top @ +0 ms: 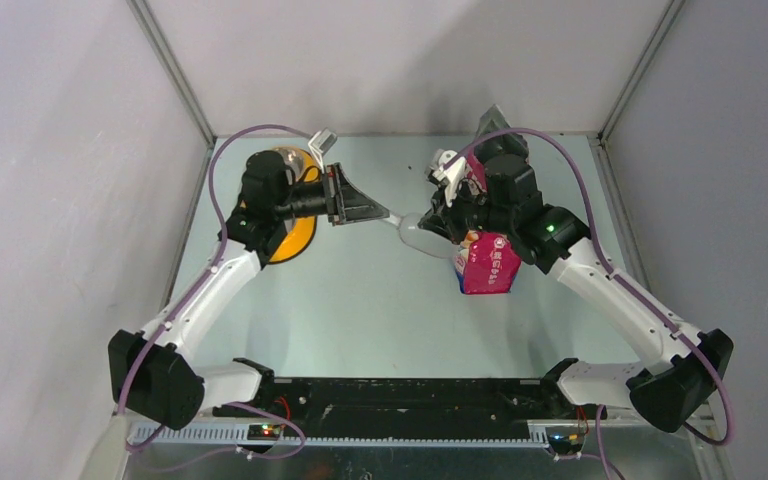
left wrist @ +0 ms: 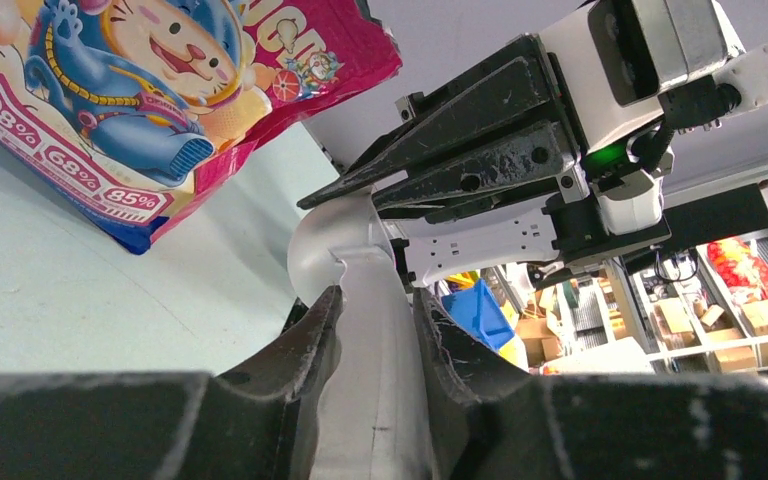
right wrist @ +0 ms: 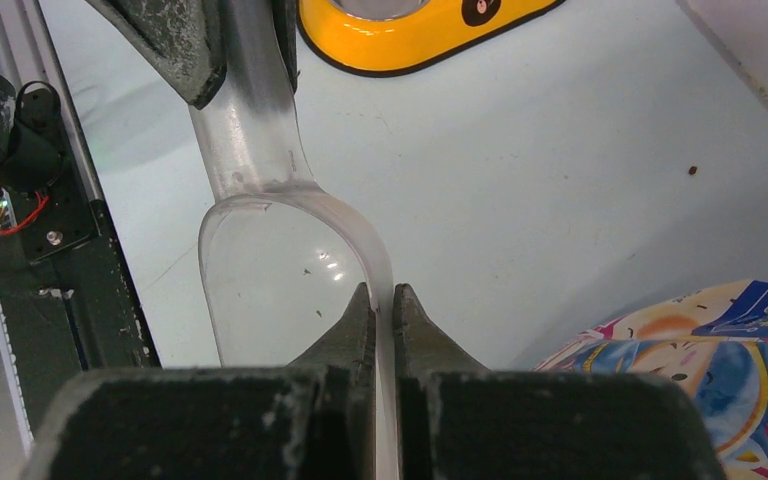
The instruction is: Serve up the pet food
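Note:
No heap of pet food shows; only one brown pellet point(right wrist: 693, 170) lies on the table, and a few crumbs sit in the clear plastic scoop point(right wrist: 280, 270), which is otherwise empty. My left gripper point(left wrist: 375, 295) is shut on the scoop's handle point(left wrist: 370, 380). My right gripper point(right wrist: 382, 290) is shut on the side wall of the scoop's bowl. In the top view both grippers meet mid-table, the left point(top: 385, 213) and the right point(top: 430, 222), with the scoop point(top: 415, 235) between them above the table. The pink-blue cat bag point(top: 487, 262) lies below the right wrist.
A yellow pet bowl point(top: 295, 238) sits on the table under the left arm and shows at the top of the right wrist view point(right wrist: 410, 30). The bag also shows in the left wrist view point(left wrist: 150, 100) and the right wrist view point(right wrist: 700, 350). Walls enclose the table.

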